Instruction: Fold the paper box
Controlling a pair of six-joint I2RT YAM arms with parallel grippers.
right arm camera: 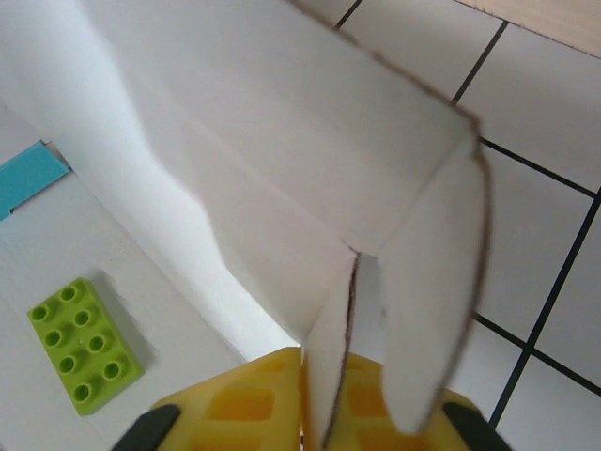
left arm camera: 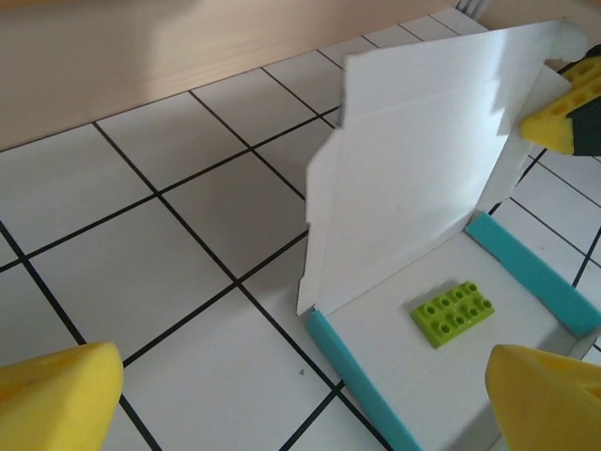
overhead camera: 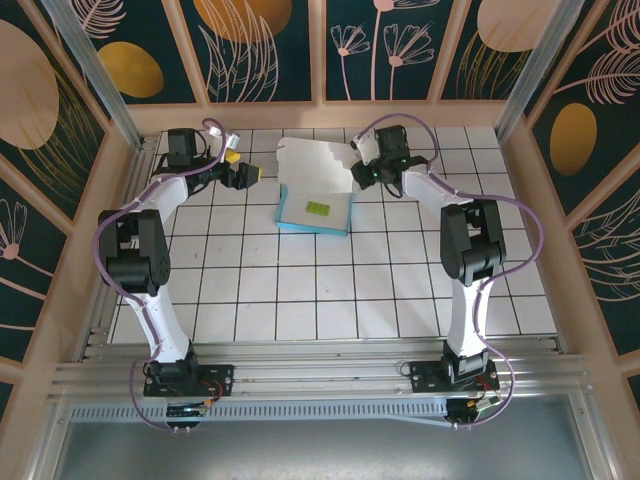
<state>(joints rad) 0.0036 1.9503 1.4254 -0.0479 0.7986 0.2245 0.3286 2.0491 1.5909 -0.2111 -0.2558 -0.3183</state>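
Note:
The paper box (overhead camera: 318, 205) lies at the back middle of the table, a shallow tray, white inside with teal side walls (left arm camera: 362, 390). Its white lid (left arm camera: 423, 160) stands upright at the far side. My right gripper (right arm camera: 324, 362) is shut on a thin white side flap (right arm camera: 329, 319) at the lid's right end, and its yellow finger also appears at the lid's edge (left arm camera: 563, 113). My left gripper (left arm camera: 302, 366) is open just left of the box, touching nothing, with its yellow fingers (left arm camera: 56, 395) wide apart. From above, the left gripper (overhead camera: 245, 175) and right gripper (overhead camera: 365, 172) flank the lid.
A small lime-green studded brick (left arm camera: 453, 312) lies on the box floor (right arm camera: 84, 343). The white tiled table (overhead camera: 300, 290) stretches toward the arm bases. A wooden wall (overhead camera: 330, 115) runs close behind the box.

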